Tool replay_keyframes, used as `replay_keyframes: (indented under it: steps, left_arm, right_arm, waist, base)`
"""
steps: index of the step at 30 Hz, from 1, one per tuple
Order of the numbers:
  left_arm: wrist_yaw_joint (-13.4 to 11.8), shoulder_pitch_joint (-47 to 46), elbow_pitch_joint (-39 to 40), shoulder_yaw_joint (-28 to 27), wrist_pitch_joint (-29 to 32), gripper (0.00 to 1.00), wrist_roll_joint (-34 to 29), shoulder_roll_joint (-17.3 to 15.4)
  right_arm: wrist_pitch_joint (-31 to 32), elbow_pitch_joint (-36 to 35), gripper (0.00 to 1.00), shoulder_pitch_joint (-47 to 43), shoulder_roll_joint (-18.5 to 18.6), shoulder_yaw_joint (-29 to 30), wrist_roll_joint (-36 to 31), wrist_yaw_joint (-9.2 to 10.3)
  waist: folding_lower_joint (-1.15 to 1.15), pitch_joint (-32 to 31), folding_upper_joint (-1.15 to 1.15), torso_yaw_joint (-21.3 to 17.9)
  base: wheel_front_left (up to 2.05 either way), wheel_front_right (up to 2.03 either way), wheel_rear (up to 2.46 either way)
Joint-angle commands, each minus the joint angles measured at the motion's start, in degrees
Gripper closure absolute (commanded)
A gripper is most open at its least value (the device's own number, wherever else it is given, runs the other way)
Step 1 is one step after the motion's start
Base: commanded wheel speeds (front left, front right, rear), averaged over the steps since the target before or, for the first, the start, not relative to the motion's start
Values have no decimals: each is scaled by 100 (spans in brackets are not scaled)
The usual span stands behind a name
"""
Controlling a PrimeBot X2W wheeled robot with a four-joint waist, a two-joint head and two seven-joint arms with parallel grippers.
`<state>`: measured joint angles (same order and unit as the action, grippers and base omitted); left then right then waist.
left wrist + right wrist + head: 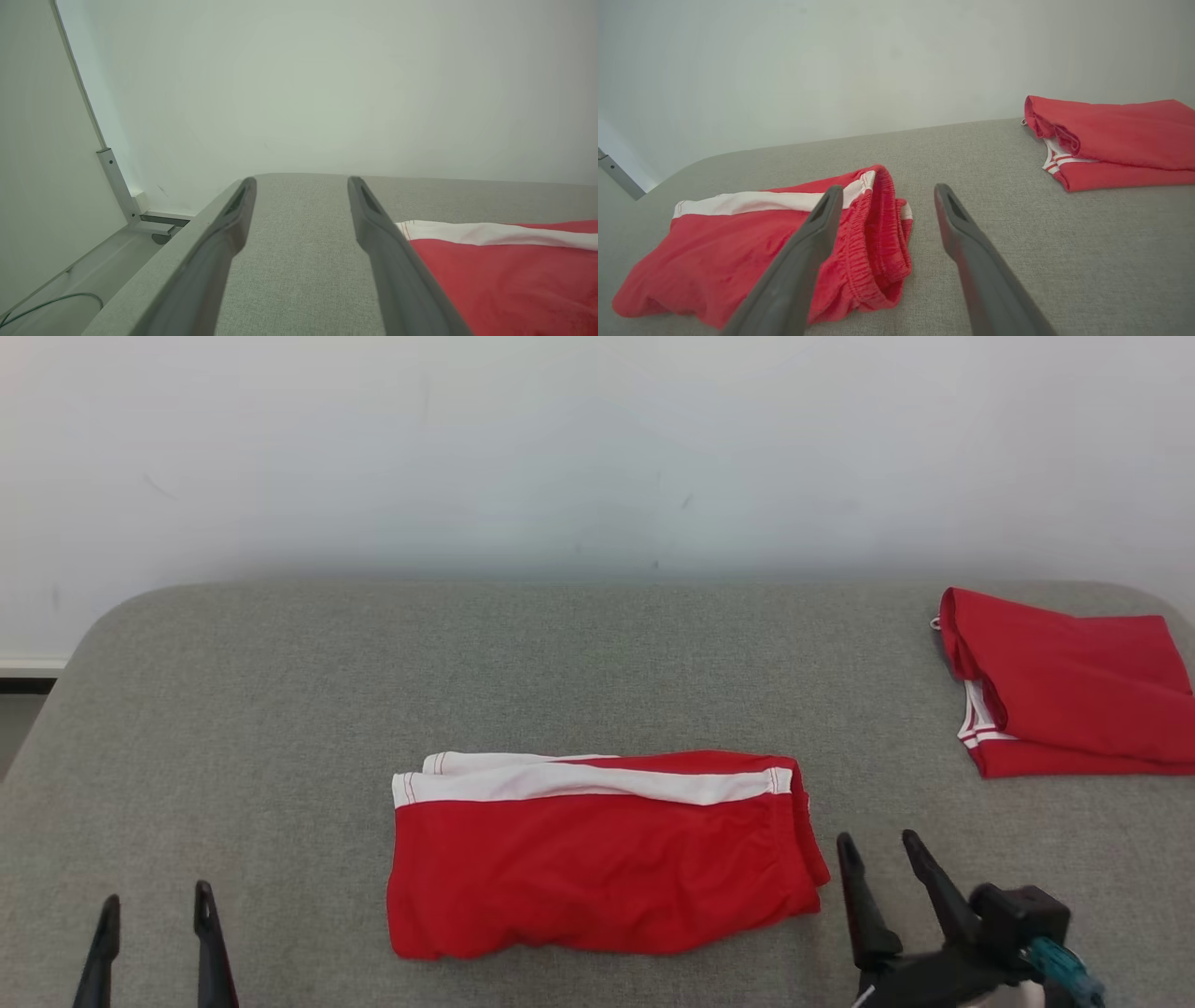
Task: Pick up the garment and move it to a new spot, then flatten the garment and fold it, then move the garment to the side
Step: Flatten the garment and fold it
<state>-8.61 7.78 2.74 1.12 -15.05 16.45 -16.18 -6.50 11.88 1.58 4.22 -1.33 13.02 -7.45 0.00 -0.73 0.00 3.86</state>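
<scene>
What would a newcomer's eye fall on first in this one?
First the red shorts with a white stripe, lying folded in the middle of the grey table. Next comes a second red garment, folded at the table's far right corner. The left gripper and right gripper stand open and empty on either side of the shorts.

Grey cloth-covered table (233, 709), folded red shorts (597, 868) near six o'clock, second red garment (1074, 691) at two o'clock.
</scene>
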Motion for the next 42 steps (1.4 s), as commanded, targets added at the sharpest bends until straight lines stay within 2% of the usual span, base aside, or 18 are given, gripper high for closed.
replay_keyframes:
  steps: [1,8,15,19,26,33,35,36,39,42]
  left_arm:
    - [46,39,-46,-29,-12,0,-105,34]
    - [280,-64,-221,-166,-13,0,-464,168]
    - [439,-240,-418,-70,-13,0,-702,119]
    - [441,-321,-357,-83,-13,0,-736,133]
    - [506,-305,-369,-97,-13,0,-721,190]
    - [597,-329,-491,-68,-13,0,-716,248]
    - [605,-366,-533,-51,-13,0,-733,275]
    - [620,-382,-549,-40,-13,0,-742,287]
    - [636,-411,-586,-38,-13,0,-749,318]
    - [646,-419,-607,-45,-13,0,-762,359]
  right_arm:
    - [52,59,0,118,-11,-42,-44,-1]
    - [463,765,0,938,55,-287,-162,0]
    - [936,2052,0,1767,176,-405,-385,0]
    - [1123,2913,0,2027,243,-386,-468,0]
    - [1047,4161,0,2443,172,-45,-504,0]
    - [866,4896,0,2811,-16,77,-65,0]
    - [805,5084,69,2923,-61,91,125,0]
    - [757,5154,100,2986,-79,91,222,0]
    - [599,5326,100,3125,-78,10,357,0]
    - [481,5440,100,3228,143,-67,448,0]
  waist:
    - [0,-1,0,13]
    - [0,22,0,43]
    - [0,53,0,200]
    - [0,30,0,294]
    - [0,6,0,391]
    - [0,28,0,402]
    - [0,24,0,420]
    - [0,19,0,431]
    - [0,4,0,443]
    - [0,-30,0,417]
  base:
    - [0,0,0]
    - [0,0,0]
    - [0,0,0]
    - [0,0,0]
    - [0,0,0]
    - [0,0,0]
    - [0,0,0]
    - [0,0,0]
    - [0,0,0]
    - [0,0,0]
